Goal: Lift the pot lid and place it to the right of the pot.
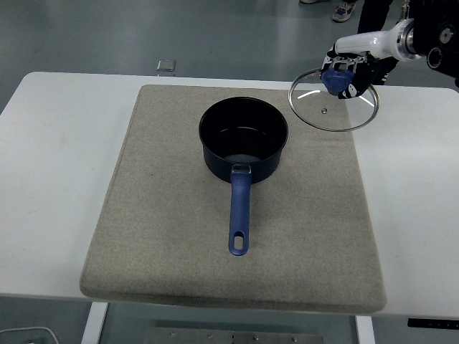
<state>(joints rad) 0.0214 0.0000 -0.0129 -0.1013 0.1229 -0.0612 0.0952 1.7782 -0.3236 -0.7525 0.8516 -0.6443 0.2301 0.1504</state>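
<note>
A dark blue pot (244,143) stands uncovered on the grey mat (172,236), its blue handle (239,215) pointing toward the near edge. My right hand (349,74) is shut on the blue knob of the glass lid (333,100). The lid hangs tilted in the air above the mat's far right corner, to the right of the pot and apart from it. The left arm does not show.
The mat lies on a white table (57,143). A small grey square object (166,65) sits beyond the table's far edge on the floor. A person's shoes (344,10) show at the top.
</note>
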